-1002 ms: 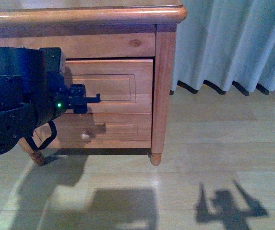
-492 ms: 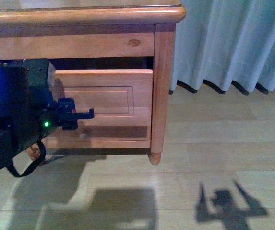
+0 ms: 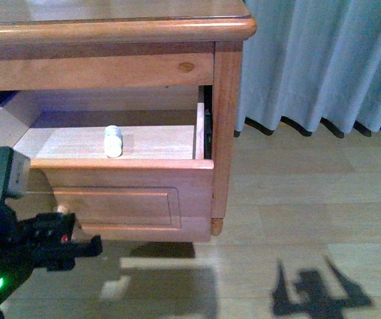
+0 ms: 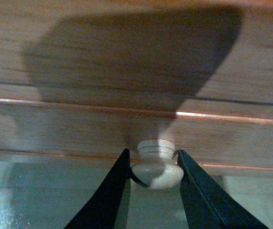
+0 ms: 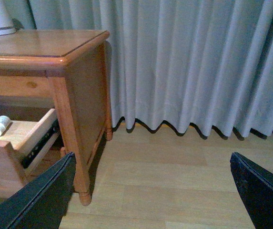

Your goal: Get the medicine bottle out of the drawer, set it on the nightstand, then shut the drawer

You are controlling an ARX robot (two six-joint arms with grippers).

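Plainly the opening step is as good as finished: the tall wooden drawer with the recessed panel front (image 3: 124, 199) stands well out of the small reddish-brown wooden bedside table (image 3: 110, 28), its pale interior open to view from above. The left pincer (image 4: 153, 151) is pinching the round pale wooden knob (image 4: 157, 171) on the drawer's front, one dark finger pressed against each side of it. The tiny white plastic medicine bottle with the ribbed cap (image 3: 113, 141) rests on the drawer floor, about midway between the left and right walls and just behind the near front panel; whether it stands or lies on its side I cannot tell, since the two views disagree. The right pincer (image 5: 152, 157) is spread wide and empty, well off to the right over the pale plank floor (image 5: 174, 181), near the grey pleated curtain (image 5: 184, 62). I judge that the next move calls for letting go of the knob and bringing a spread pincer down into the drawer over the bottle, clear of the front panel and the table's overhanging top. The bottle is small and light, so a careless approach could knock it away.
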